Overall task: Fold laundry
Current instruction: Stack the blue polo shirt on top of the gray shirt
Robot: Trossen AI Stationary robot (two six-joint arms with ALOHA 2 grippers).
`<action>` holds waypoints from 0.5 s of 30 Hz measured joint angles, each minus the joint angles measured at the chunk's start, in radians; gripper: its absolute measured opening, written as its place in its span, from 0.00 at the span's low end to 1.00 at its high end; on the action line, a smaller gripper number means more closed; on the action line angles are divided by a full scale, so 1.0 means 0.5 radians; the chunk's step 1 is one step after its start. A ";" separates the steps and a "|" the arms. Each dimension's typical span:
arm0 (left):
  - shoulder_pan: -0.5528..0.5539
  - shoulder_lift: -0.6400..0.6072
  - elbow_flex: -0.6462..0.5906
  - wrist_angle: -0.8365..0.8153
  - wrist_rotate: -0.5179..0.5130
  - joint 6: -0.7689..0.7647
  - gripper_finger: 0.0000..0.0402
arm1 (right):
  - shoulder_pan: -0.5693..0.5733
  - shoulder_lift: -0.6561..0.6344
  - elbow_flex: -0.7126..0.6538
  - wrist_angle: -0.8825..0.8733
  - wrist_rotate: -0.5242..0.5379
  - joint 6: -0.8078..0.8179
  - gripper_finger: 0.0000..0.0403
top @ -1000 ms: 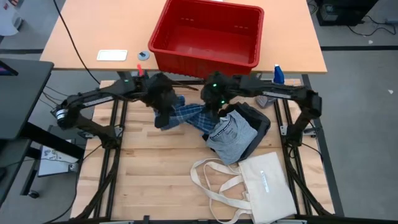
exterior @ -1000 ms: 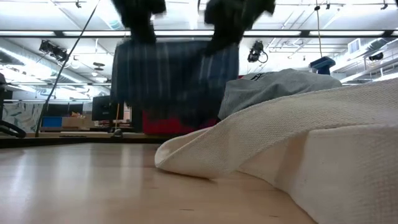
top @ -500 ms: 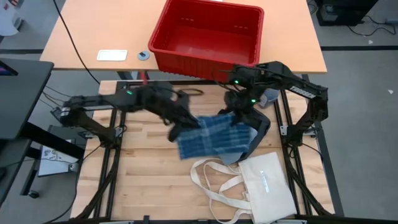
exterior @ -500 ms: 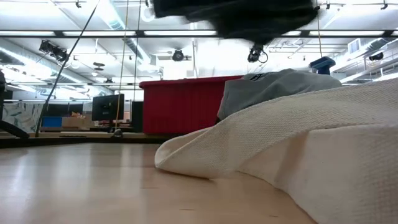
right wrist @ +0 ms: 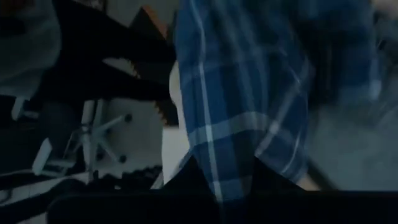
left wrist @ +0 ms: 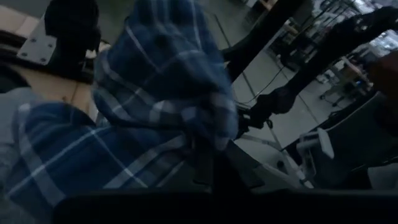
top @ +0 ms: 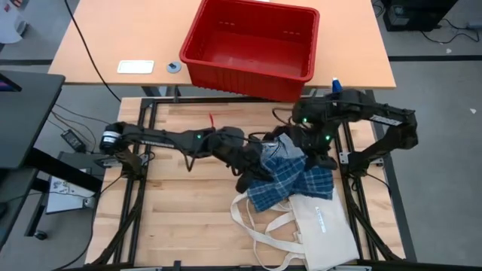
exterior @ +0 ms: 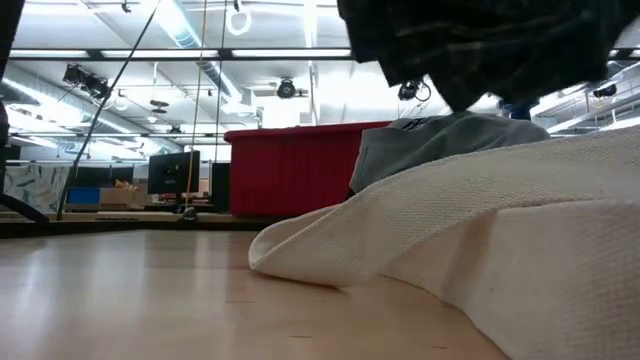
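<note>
The blue-white plaid piece [top: 290, 181] is stretched between my two grippers above the right half of the table. It covers most of the garment pile and the upper edge of the cream tote bag [top: 324, 226]. My left gripper [top: 252, 167] is shut on its left end and my right gripper [top: 320, 154] on its far right end. In the low view the plaid piece [exterior: 480, 45] hangs dark at the top, above the light blue-grey piece [exterior: 440, 140]. The black and dark grey pieces are hidden. My left gripper pinches a bunched fold of the plaid piece [left wrist: 199, 146] between its two fingers at the cloth's left end. The cloth billows out ahead of the fingers and is lifted off the table there. My right gripper pinches the plaid piece's far right end [right wrist: 217, 165] between its two fingers. The cloth spreads away from the fingers in loose folds, slack.
A red bin [top: 252, 41] stands on the desk beyond the table's far edge, with a white card [top: 135, 66] to its left. The tote bag [exterior: 470, 250] fills the near right corner. The table's left half [top: 181, 203] is bare wood.
Both grippers have carried the plaid piece from the table's far middle toward the right and near edges. The cloth hung down between them, swung out flat, and now spreads over the pile and the tote bag's top. The left arm has stretched far toward the right.
</note>
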 joint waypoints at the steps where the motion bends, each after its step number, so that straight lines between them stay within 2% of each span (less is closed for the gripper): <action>1: -0.010 0.025 0.000 0.011 -0.025 0.000 0.02 | 0.004 -0.040 -0.102 0.000 0.000 0.008 0.07; 7: -0.028 0.226 0.001 0.262 -0.085 -0.192 0.02 | -0.008 -0.229 -0.666 0.008 0.033 -0.002 0.07; 10: -0.031 0.351 0.001 0.442 -0.177 -0.366 0.02 | -0.049 -0.267 -0.837 0.015 0.318 -0.086 0.07; 13: -0.030 0.431 -0.002 0.417 -0.366 -0.519 0.02 | -0.140 -0.259 -0.901 0.014 0.640 -0.129 0.07; 15: -0.028 0.437 -0.002 0.416 -0.458 -0.538 0.02 | -0.205 -0.251 -0.903 0.024 0.751 -0.144 0.07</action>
